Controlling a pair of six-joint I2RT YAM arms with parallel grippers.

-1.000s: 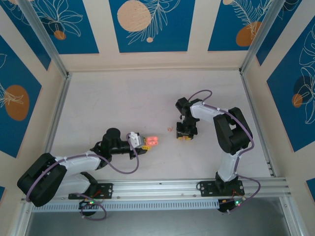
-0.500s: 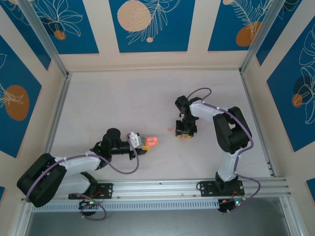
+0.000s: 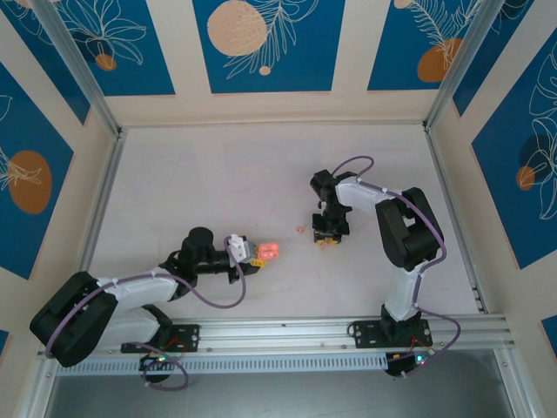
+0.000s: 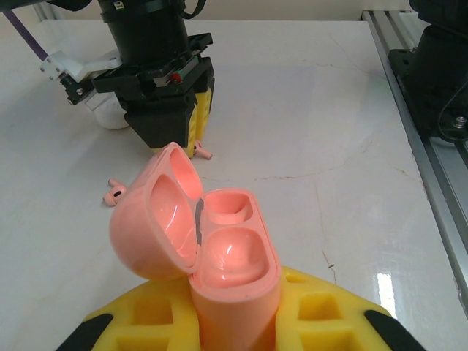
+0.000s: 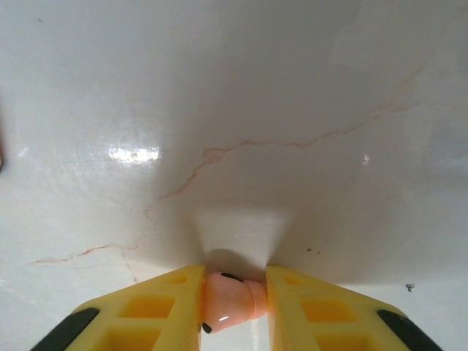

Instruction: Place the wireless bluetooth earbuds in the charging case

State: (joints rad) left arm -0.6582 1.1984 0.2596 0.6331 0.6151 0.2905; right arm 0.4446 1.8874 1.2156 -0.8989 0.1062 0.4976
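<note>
- Gripping a salmon-pink charging case [image 4: 232, 259], the left pincer [image 4: 238, 325] presses its yellow fingers [image 4: 325, 314] against the lower body of the case from both sides.
- From the left wrist camera, the case stands upright with its lid [image 4: 155, 228] swung open to the left on a hinge. Two glossy rounded wells in the body face upward, one behind the other.
- In the overhead view, the left pincer [image 3: 255, 252] is held raised over the pale marbled desk [image 3: 200, 174], a little left of centre, with the case [image 3: 271, 252] at its tip pointing toward the right arm.
- The right pincer [image 3: 326, 240] points straight down at the desk, near the case but apart from it, just right of centre.
- From the right wrist camera, the right pincer [image 5: 234, 296] pinches a pink earbud [image 5: 230, 301] between its two yellow fingers [image 5: 157, 303]. The bud touches both inner faces, and the desk lies close beneath it.
- From the left wrist camera, the same pink earbud [image 4: 205, 153] shows as a small stem poking out under the right pincer [image 4: 191, 142], at desk level.
- A second earbud [image 4: 117, 194] lies loose on the desk, between the two pincers and touching neither. Overhead it is a tiny pink speck [image 3: 299, 229] just left of the right pincer.
- A white rounded object [image 4: 108, 115] sits partly hidden behind the right pincer, and its full shape cannot be made out.
</note>
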